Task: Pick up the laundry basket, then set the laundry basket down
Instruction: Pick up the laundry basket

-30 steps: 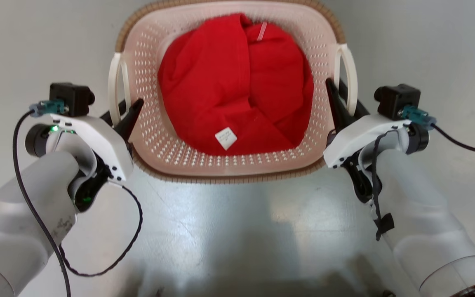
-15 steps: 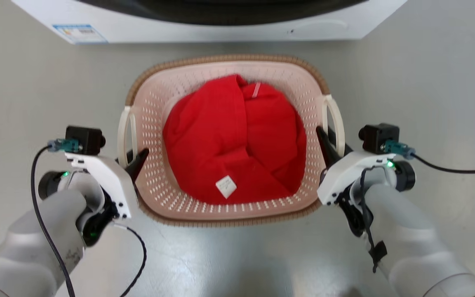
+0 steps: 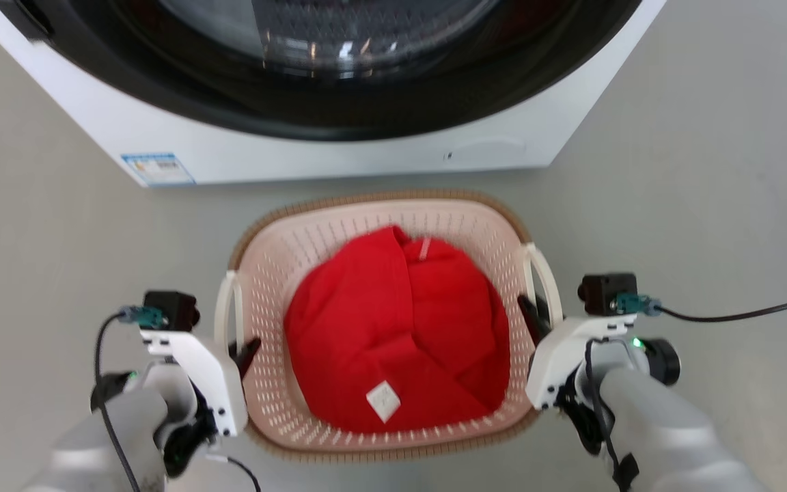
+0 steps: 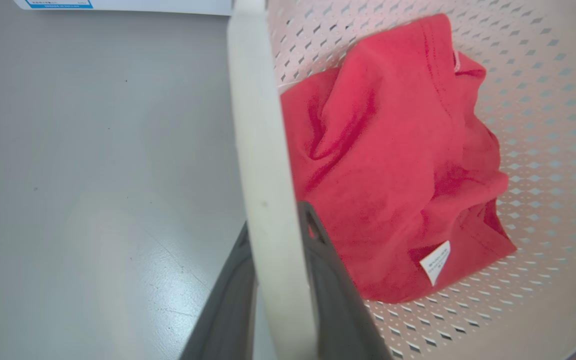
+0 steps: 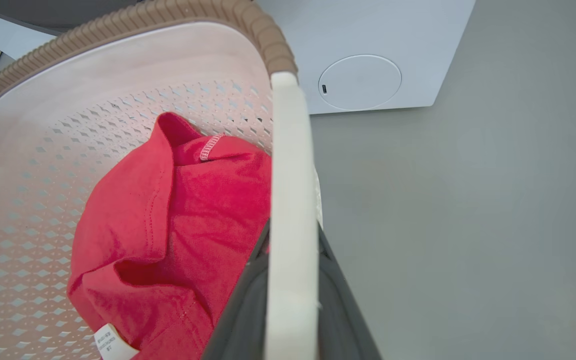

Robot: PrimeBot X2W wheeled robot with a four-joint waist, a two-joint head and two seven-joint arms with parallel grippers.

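Starting on my left: the left jaws are clenched on the left handle (image 3: 223, 311) of the laundry basket (image 3: 380, 198). In the left wrist view the white bar runs straight up between my two dark fingers (image 4: 335, 300), one on the floor side and one on the basket side. I grab there because the handle is the one stiff, narrow bit that fits; I figure the perforated wall would just flex. In the middle sits a bunched-up red garment (image 3: 393, 342) with a little white label, roughly centred, so the load shouldn't pull to one side. The basket is right in front of me, between my arms, just short of the washing machine (image 3: 339, 160) and over the grey floor (image 3: 708, 178). Whether it's resting there or a bit off it, I honestly can't tell. On the right it's the same deal: right jaws clamped on the right handle (image 3: 552, 287), with the bar pinched between the fingers (image 5: 335, 315). Holding both sides at once stops it tipping, I reckon. The mouth faces straight up, and I'd say the long axis runs handle to handle, across me, parallel to the washer's front.
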